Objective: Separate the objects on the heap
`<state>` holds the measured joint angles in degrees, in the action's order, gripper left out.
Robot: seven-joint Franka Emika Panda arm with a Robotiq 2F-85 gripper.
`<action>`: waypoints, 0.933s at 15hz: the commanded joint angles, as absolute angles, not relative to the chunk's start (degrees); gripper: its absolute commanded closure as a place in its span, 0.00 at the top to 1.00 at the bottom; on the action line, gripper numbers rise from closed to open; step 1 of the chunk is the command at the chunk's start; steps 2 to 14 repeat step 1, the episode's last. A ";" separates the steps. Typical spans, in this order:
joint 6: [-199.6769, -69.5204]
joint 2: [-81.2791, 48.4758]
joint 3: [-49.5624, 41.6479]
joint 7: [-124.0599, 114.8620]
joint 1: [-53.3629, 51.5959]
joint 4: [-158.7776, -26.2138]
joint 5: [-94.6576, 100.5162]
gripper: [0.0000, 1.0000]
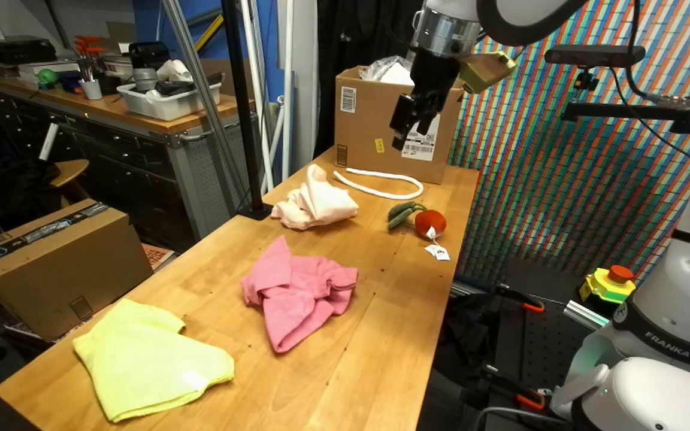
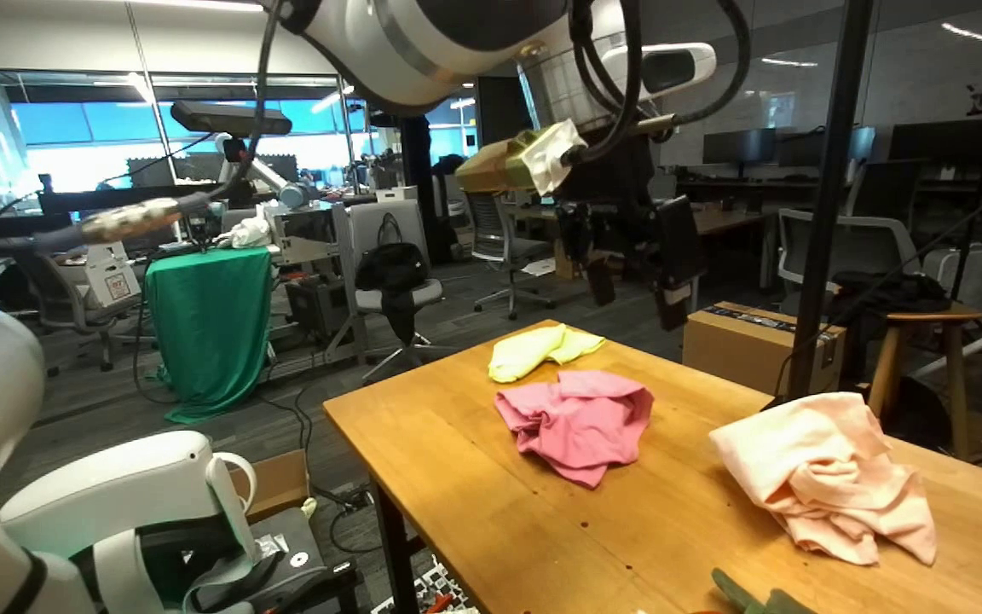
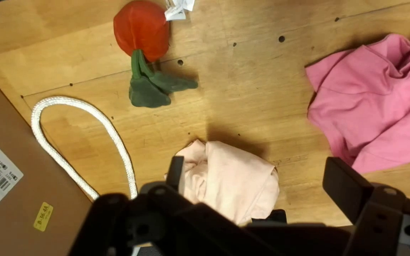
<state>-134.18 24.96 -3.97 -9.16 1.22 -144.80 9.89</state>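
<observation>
A peach cloth (image 1: 316,206) lies crumpled on the table; it also shows in the wrist view (image 3: 237,174). A pink cloth (image 1: 300,293) and a yellow cloth (image 1: 153,359) lie apart from it, also in an exterior view (image 2: 580,418). A white rope (image 3: 111,131) lies curved near a cardboard box. A red plush vegetable (image 3: 141,30) with green leaves and a white tag lies beside the rope. My gripper (image 1: 409,136) is open and empty, raised above the table. In the wrist view its fingers (image 3: 260,176) straddle the peach cloth from above, without touching it.
A large cardboard box (image 1: 375,129) stands on the table's end, close to the rope. A black pole (image 1: 243,108) rises at the table's long edge near the peach cloth. Another box (image 1: 57,269) sits beside the table. The table (image 2: 474,443) shows bare wood between the objects.
</observation>
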 commanded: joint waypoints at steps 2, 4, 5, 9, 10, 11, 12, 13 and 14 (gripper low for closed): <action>-134.48 25.99 -2.66 -8.01 2.87 -145.85 8.86 1.00; -134.48 25.99 -2.66 -8.01 2.87 -145.85 8.86 1.00; -134.48 25.99 -2.66 -8.01 2.87 -145.85 8.86 1.00; -134.48 25.99 -2.66 -8.01 2.87 -145.85 8.86 1.00; -134.48 25.99 -2.66 -8.01 2.87 -145.85 8.86 1.00; -134.48 25.99 -2.66 -8.01 2.87 -145.85 8.86 1.00; -134.48 25.99 -2.66 -8.01 2.87 -145.85 8.86 1.00; -134.48 25.99 -2.66 -8.01 2.87 -145.85 8.86 1.00; -134.48 25.99 -2.66 -8.01 2.87 -145.85 8.86 1.00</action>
